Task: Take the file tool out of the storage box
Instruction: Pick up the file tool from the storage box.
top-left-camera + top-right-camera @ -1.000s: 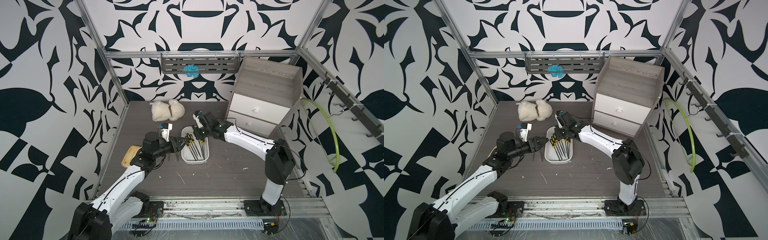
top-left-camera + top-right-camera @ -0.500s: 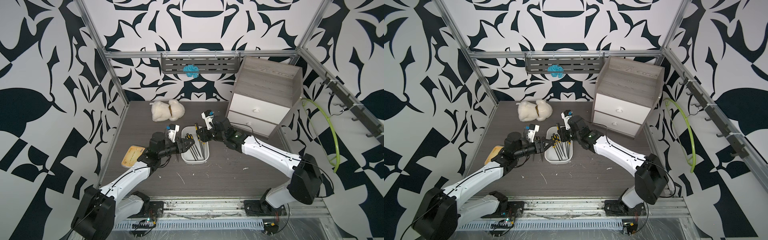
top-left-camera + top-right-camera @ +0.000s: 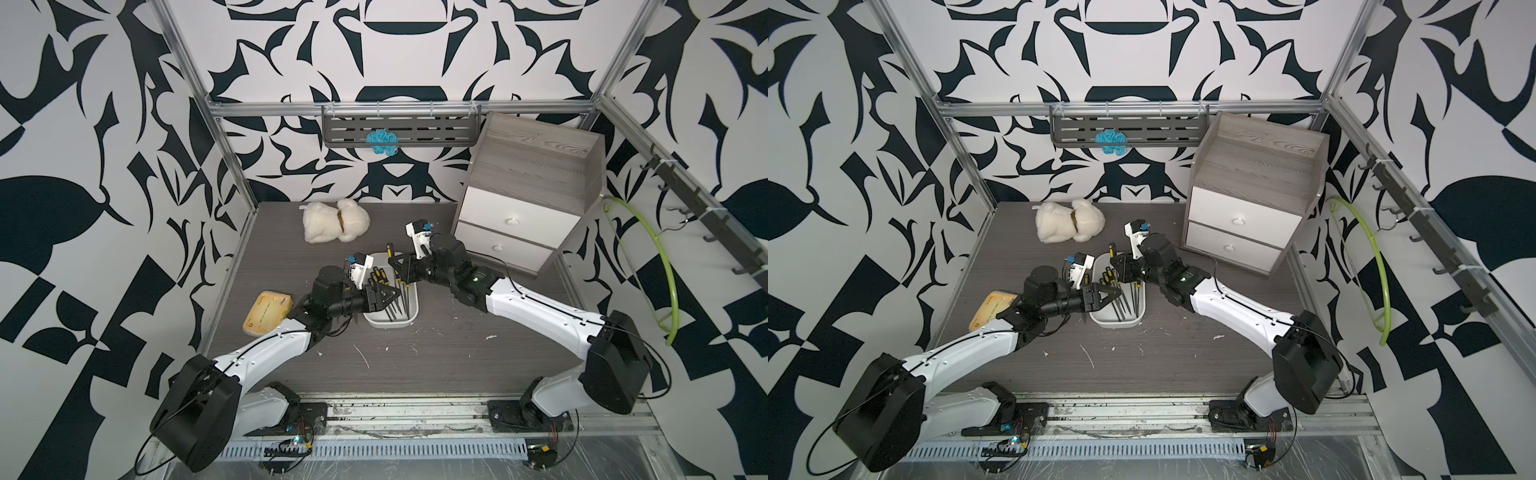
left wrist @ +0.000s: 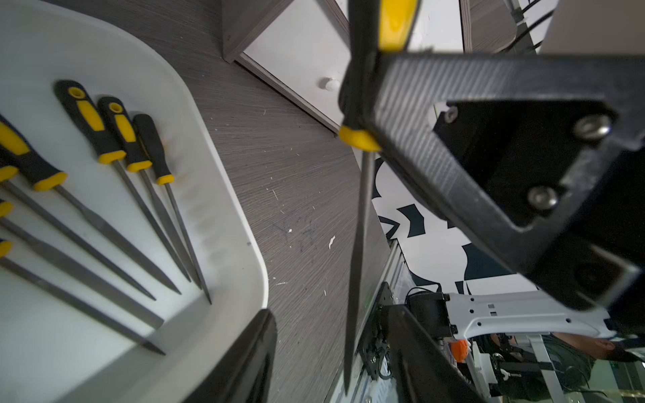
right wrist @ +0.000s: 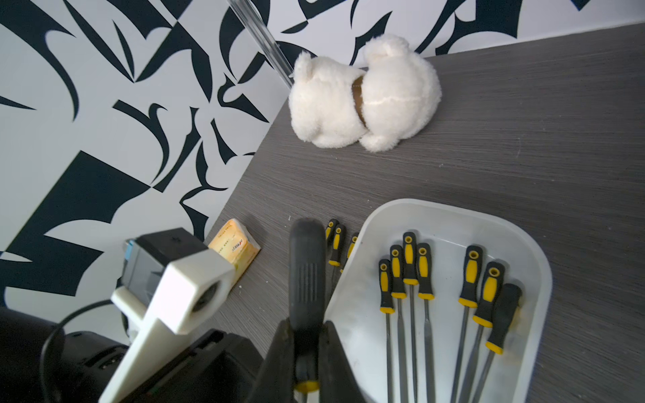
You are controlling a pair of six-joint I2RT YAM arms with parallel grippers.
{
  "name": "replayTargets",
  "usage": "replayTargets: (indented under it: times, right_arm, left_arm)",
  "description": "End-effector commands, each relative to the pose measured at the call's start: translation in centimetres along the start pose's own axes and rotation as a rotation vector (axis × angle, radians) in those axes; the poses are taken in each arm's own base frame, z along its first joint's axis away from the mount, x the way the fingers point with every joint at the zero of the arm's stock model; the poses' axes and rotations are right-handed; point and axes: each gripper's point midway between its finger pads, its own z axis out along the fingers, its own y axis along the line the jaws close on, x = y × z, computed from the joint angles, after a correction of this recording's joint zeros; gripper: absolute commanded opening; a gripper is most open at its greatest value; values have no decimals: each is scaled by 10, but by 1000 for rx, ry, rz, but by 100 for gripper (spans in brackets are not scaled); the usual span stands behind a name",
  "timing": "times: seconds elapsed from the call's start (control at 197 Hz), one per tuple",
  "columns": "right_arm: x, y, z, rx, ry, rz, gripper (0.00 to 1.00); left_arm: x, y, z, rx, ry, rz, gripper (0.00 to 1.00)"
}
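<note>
Right claw clamps one lifted file, left claw stands apart, and the storage box holds seven other files.

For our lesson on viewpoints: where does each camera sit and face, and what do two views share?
Top views: overhead, facing down at the table; left arm and right arm show whole.
Left wrist: over the storage box, facing the right gripper shut on a file; open left gripper shows.
Right wrist: behind its gripper, facing box, plush toy and the left wrist's camera.
Shared: both wrist views show box and file.
</note>
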Motion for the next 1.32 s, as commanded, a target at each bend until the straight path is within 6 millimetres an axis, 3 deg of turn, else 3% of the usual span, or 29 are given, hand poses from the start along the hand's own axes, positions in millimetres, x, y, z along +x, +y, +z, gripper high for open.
replayTargets:
  times: [0.0, 0.122, 0.284, 0.496, 0.507, 0.588, 0.704, 0.826, 0.957, 1.054, 1.15, 1.185, 1.317]
  right_arm:
    - [-23, 17, -11, -68, -87, 14, 0]
    - [-24, 18, -14, -82, -112, 21, 0]
    - [-22, 15, -13, -83, -123, 35, 0]
    - [-21, 13, -9, -91, -139, 43, 0]
    - [-22, 13, -8, -91, -138, 43, 0]
    - [-22, 12, -6, -83, -134, 37, 0]
    - [-23, 10, -5, -75, -136, 36, 0]
    - [-22, 10, -4, -76, -135, 39, 0]
    - [-20, 8, -3, -73, -132, 40, 0]
    - [-17, 6, -2, -71, -124, 41, 0]
    - [-14, 4, -2, -68, -113, 50, 18]
    - [-12, 3, -3, -63, -104, 54, 25]
    - [-3, -3, -13, -13, -36, 30, 33]
  left_arm:
    - [-8, -9, 3, 26, -8, 36, 55]
    - [-7, -13, 3, 48, -11, 41, 45]
    - [-7, -9, 6, 33, -8, 33, 50]
    - [-5, -7, 11, 38, 16, 16, 47]
    - [0, 1, 16, 23, 33, 0, 47]
    - [0, 3, 17, 16, 35, -4, 44]
    - [0, 1, 16, 19, 31, 2, 26]
    - [1, 1, 17, 21, 36, 2, 18]
    - [1, 2, 16, 14, 35, 0, 0]
    - [2, 2, 16, 9, 35, 0, 0]
    - [3, 5, 15, -10, 40, 0, 0]
    - [-2, -3, 8, -7, 20, 21, 0]
    - [-3, 5, -8, -139, 10, 43, 0]
